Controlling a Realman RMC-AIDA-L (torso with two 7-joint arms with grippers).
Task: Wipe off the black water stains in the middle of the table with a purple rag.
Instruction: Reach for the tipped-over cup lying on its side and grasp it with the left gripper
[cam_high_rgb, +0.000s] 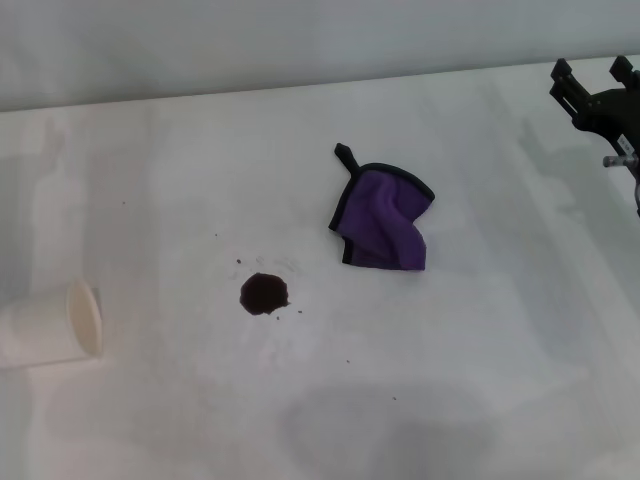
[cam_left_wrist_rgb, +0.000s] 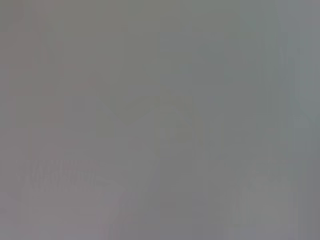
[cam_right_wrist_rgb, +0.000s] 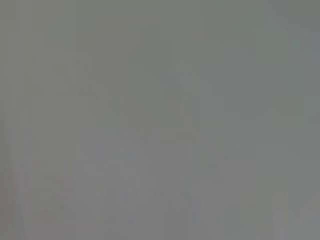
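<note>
**On the worktop: fetch the rag first**

Near mid-worktop: purple rag crumpled, apart from the dark stain on its left. At the far right edge, right hand raised, fingers spread, holding nothing. Best pinched at the bunched middle, then dragged flat over the blot, well clear of the tipped cup. Left hand unseen

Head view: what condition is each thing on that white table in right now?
purple rag: crumpled, lying free beside the stain, not on it.
black water stains: unwiped, specks around.
paper cup: tipped on its side at the table's left.
right gripper: at the far right edge, holding nothing.
table: white, stained mid-surface.
</note>
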